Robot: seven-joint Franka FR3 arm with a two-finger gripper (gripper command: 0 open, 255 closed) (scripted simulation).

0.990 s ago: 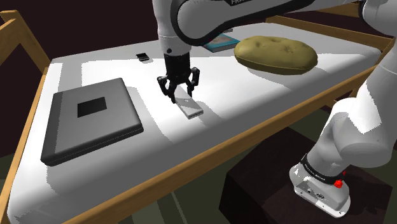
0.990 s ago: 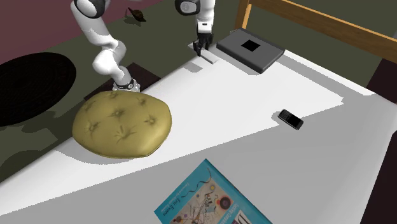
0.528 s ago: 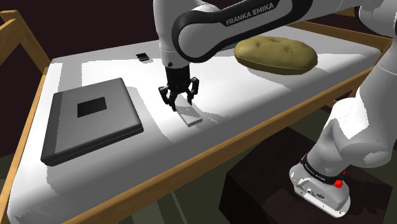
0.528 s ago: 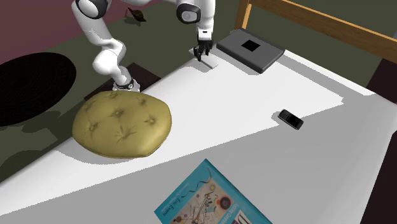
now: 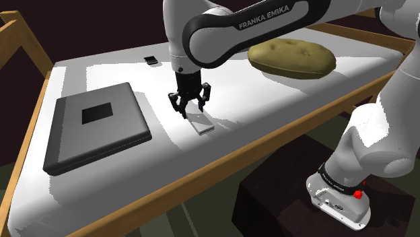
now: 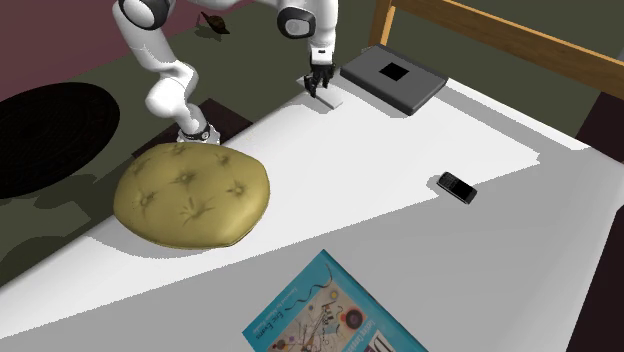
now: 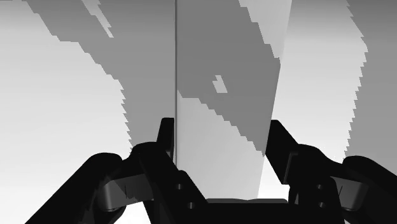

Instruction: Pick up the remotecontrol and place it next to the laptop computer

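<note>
I have the tool (image 5: 190, 109) low over the white bed (image 5: 269, 101), pointing straight down, its two black fingers set moderately wide with the remote control between them. The remote control (image 5: 202, 123), a flat light-grey slab, lies on the mattress right under it, with one end between the fingers and the rest running out toward the wooden side rail (image 5: 222, 156). From the wrist camera I see the remote control (image 7: 222, 63) running away from the tool (image 7: 221, 130), a finger at each long edge; I cannot tell whether either finger touches it. The closed dark-grey laptop (image 5: 94, 124) lies flat toward the shoulder view's left, near the remote control but apart from it, with bare sheet between them. In the second exterior view the tool (image 6: 318, 88) and the remote control (image 6: 331, 100) sit just beside the laptop (image 6: 393, 77), at the far end of the bed (image 6: 400, 170). An olive tufted cushion (image 5: 291, 58) rests well away from them, a small black phone (image 5: 151, 60) lies beyond the laptop, and a teal book (image 6: 330, 310) lies at the second exterior view's lower edge.
</note>
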